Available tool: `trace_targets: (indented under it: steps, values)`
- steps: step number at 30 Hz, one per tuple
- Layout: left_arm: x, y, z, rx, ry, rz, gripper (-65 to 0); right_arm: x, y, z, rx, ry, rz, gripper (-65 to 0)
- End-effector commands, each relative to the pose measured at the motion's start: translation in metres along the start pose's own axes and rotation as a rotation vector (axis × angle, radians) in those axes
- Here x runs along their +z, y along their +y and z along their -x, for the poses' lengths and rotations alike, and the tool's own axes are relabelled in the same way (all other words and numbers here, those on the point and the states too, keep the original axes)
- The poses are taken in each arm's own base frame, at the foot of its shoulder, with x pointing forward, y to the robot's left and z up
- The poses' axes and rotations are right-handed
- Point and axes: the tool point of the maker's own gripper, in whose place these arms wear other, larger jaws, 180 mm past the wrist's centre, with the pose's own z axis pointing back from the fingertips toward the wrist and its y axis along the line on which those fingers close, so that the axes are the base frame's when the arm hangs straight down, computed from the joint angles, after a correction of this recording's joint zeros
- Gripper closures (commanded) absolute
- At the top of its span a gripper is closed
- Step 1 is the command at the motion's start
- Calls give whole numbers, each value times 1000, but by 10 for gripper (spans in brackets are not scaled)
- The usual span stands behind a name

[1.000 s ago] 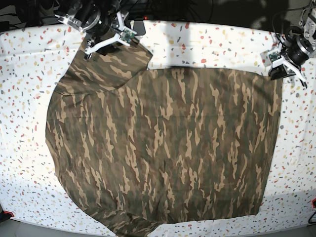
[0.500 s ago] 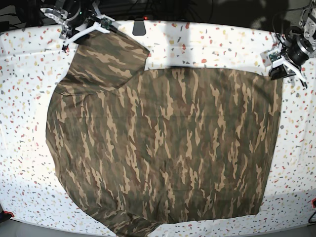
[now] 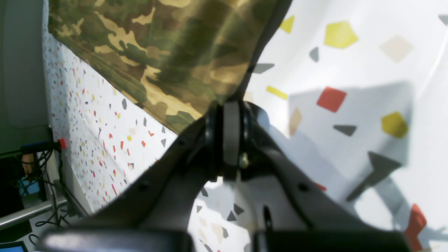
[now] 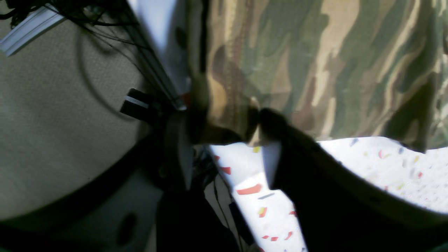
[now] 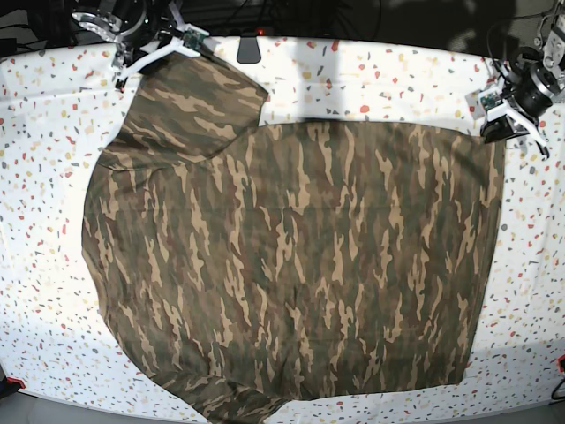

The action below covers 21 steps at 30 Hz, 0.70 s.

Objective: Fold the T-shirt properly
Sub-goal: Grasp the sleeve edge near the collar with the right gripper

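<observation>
The camouflage T-shirt lies spread flat over most of the speckled white table, with one sleeve pointing to the far left corner. My right gripper is at the sleeve's far edge, closing on the hem. In the right wrist view the hem is bunched between the dark fingers of that gripper. My left gripper is at the shirt's far right corner. In the left wrist view it is shut, and the cloth corner ends at its tips.
A small black object sits at the table's back edge near the sleeve. Cables and dark gear lie behind the table. The shirt's near hem reaches the front edge. A red item is at the right edge.
My right gripper has moved up and left toward the far corner, still open. The left gripper and the shirt's body have stayed put.
</observation>
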Motion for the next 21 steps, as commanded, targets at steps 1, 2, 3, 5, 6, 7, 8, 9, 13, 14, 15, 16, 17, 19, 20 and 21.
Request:
trace_targets:
  steps: [1, 2, 3, 5, 6, 7, 8, 9, 13, 14, 15, 16, 17, 19, 20, 21]
  values:
    - [3, 5, 2, -15, 0, 2, 0, 3, -9, -5, 5, -23, 33, -220]
    - [3, 5, 2, -14, 0, 2, 0, 3, -9, -4, 5, -23, 33, -190]
    - [3, 5, 2, -15, 0, 2, 0, 3, -9, -4, 5, -23, 33, -160]
    - [3, 5, 2, -15, 0, 3, 0, 3, -9, -4, 5, -23, 34, -113]
    - [3, 5, 2, -15, 0, 3, 0, 4, -10, -4, 6, -22, 35, -95]
    - [3, 5, 2, -15, 0, 2, 0, 4, -10, -5, 9, -22, 39, -78]
    - [3, 5, 2, -15, 0, 2, 0, 4, -11, -6, 10, -25, 41, -58]
    - [3, 5, 2, -14, 0, 2, 0, 6, -12, -7, 10, -31, 44, -34]
    - [3, 5, 2, -15, 0, 3, 0, 15, -17, -22, 14, -75, 65, 0]
    - [3, 5, 2, -15, 0, 2, 0, 18, -20, -26, 14, -90, 74, 0]
    - [3, 5, 2, -15, 0, 2, 0, 21, -23, -31, 10, -106, 87, 0]
    - [3, 5, 2, -15, 0, 3, 0, 25, -26, -36, 2, -121, 102, 0]
    - [3, 5, 2, -15, 0, 2, 0, 28, -30, -40, -5, -136, 117, 0]
    - [3, 5, 2, -15, 0, 2, 0, 34, -34, -47, -14, -161, 137, 0]
    - [3, 5, 2, -15, -1, 2, 0, 36, -36, -50, -15, -168, 143, 0]
    - [3, 5, 2, -15, 0, 2, 0, 37, -36, -51, -16, -173, 146, 0]
